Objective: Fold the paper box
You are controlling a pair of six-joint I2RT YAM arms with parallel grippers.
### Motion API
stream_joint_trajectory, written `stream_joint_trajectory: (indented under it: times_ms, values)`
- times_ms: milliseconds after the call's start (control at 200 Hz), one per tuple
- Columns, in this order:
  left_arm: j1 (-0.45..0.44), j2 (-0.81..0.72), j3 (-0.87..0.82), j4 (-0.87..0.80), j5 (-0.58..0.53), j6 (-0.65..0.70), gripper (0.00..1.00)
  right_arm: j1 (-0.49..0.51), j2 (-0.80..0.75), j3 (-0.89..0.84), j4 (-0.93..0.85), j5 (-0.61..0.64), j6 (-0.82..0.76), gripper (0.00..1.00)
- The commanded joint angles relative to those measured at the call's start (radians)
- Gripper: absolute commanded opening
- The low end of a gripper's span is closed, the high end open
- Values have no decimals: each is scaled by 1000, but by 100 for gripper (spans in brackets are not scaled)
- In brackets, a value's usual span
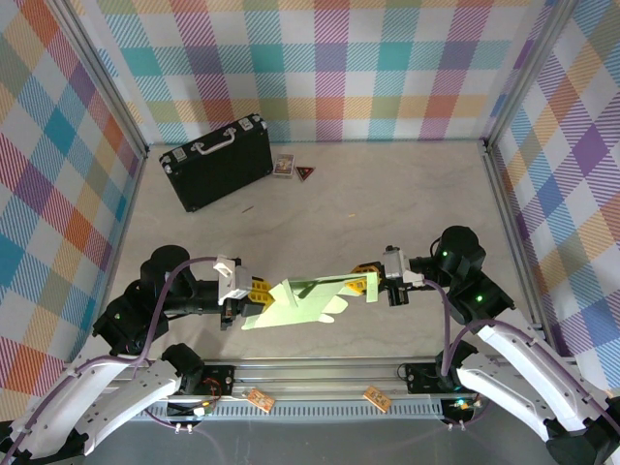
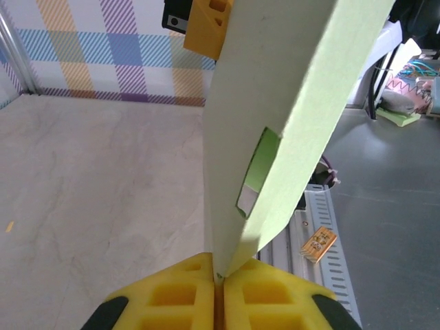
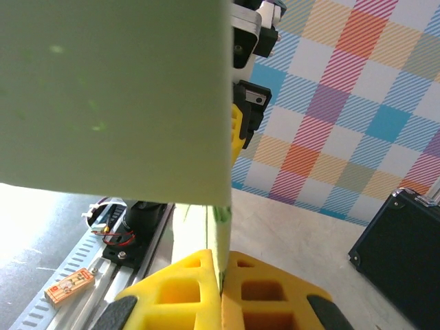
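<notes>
The paper box is a pale green die-cut card held off the table between both arms, partly folded, with flaps hanging toward the near edge. My left gripper is shut on its left end; in the left wrist view the card rises from between the yellow fingers. My right gripper is shut on its right end; in the right wrist view the card spreads wide above the yellow fingers, its edge pinched between them.
A black hard briefcase lies at the back left, with two small cards beside it. The metal rail runs along the near edge, with small tags on it. Plaid walls enclose the table.
</notes>
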Motion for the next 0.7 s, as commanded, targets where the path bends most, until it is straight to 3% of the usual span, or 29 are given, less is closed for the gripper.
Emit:
stream_joint_trajectory:
  times_ms: [0,115,140,180,205,330,410,550,695]
  values:
    - [-2,-4,-4,20,-23,-16,5,10,-5,-2,27,-32,6,0]
    - [-1,-7,8,14,-27,-42,0,10,-5,-2,44,-13,31,1]
    - [-2,-8,9,18,-24,-51,0,10,-6,-2,52,4,41,11]
    - [-2,-14,7,38,-34,-85,0,10,-9,-1,64,34,64,39]
    - [-2,-20,7,53,-44,-106,0,10,-12,-2,69,52,75,52]
    - [-2,-50,3,101,-110,-179,0,10,-55,-40,136,118,148,84]
    - [-2,-65,15,103,-151,-210,0,11,-96,-65,134,229,212,86]
    - [-2,-65,45,75,-155,-250,0,10,-207,-156,110,557,364,89]
    - [-1,-65,49,79,-144,-268,0,10,-331,-254,58,844,432,84]
